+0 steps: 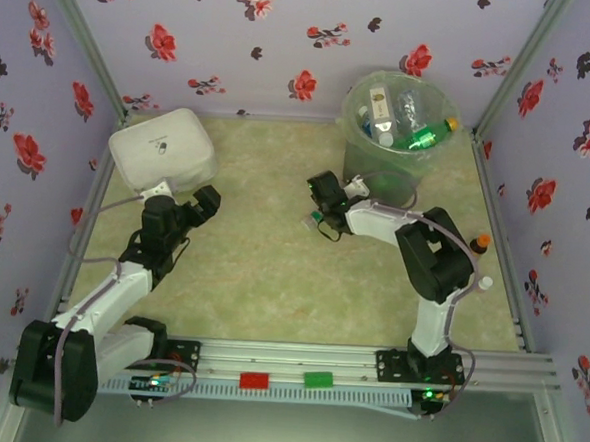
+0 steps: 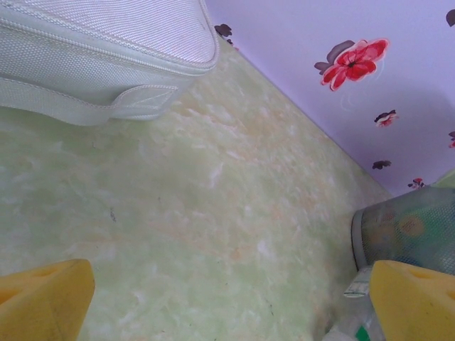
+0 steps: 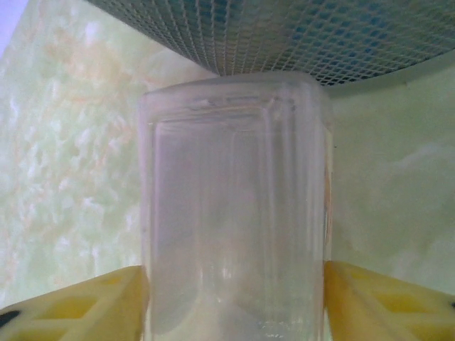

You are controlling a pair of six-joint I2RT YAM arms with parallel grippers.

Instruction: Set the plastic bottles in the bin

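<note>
A clear plastic bottle lies on the table between the yellow pads of my right gripper, which are closing on both of its sides. From above, that gripper sits just left of the bin, with the bottle under it. The bin's mesh wall rises right behind the bottle. Several bottles lie inside the bin, one of them green with an orange cap. My left gripper hangs open and empty over bare table; its pads stand wide apart.
A white rounded box sits at the back left, close above my left gripper. Two more bottles, one with an orange cap and one with a white cap, lie by the right wall beside the right arm. The bin is at the left wrist view's right edge.
</note>
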